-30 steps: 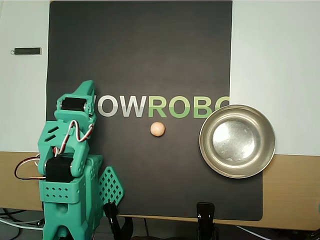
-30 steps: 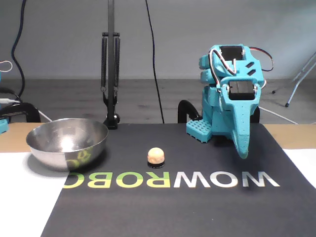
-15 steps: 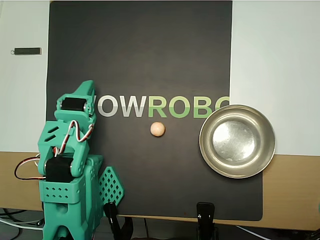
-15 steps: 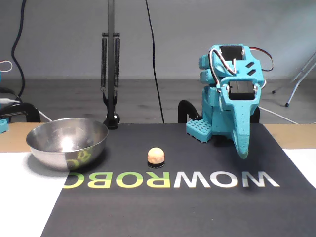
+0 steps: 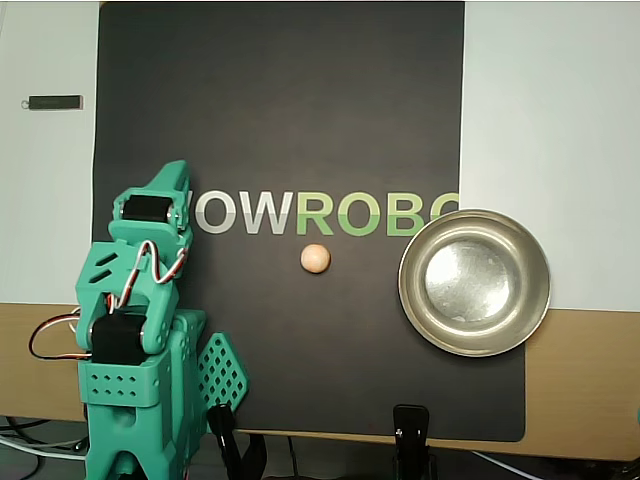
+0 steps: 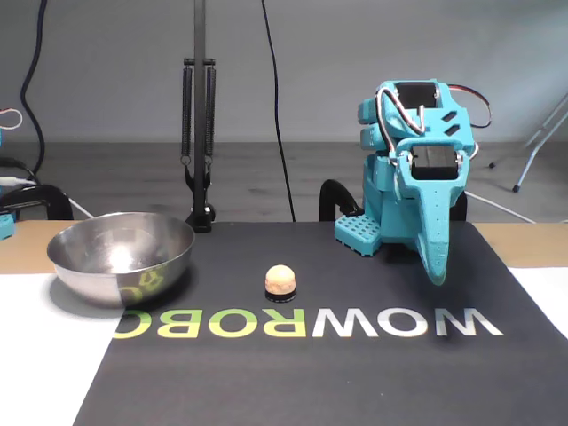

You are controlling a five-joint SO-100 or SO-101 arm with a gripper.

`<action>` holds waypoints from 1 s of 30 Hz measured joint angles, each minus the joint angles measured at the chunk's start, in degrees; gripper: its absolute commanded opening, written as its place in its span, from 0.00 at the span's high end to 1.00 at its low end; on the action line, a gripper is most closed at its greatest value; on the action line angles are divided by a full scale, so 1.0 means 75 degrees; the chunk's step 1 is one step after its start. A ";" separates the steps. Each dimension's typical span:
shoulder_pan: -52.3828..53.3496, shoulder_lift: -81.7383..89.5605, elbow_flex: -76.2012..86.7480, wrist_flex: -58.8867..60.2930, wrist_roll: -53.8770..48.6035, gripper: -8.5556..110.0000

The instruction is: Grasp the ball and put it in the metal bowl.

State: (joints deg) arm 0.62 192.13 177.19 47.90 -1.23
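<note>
nothing has moved over the last second: my claw [image 6: 437,272] stays folded and clenched on nothing near the mat's [image 5: 280,120] arm-side edge, the ball [image 5: 315,258] rests mid-mat, well apart from the metal bowl [image 5: 474,283] on the opposite edge, so the reach is not started.

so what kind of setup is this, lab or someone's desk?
Likely a hobby or lab bench for robot demos: a teal 3D-printed arm clamped at the table edge, a black branded mat under the ball and bowl, and a camera stand behind.
</note>
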 measured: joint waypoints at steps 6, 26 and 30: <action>0.0000 0.0000 0.0000 0.0000 0.0000 0.93; -0.0164 0.0000 0.0000 0.0047 -0.0012 0.93; -0.0105 -0.0035 -0.0047 0.0070 -0.0035 0.93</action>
State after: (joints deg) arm -0.18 191.87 176.84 48.43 -1.49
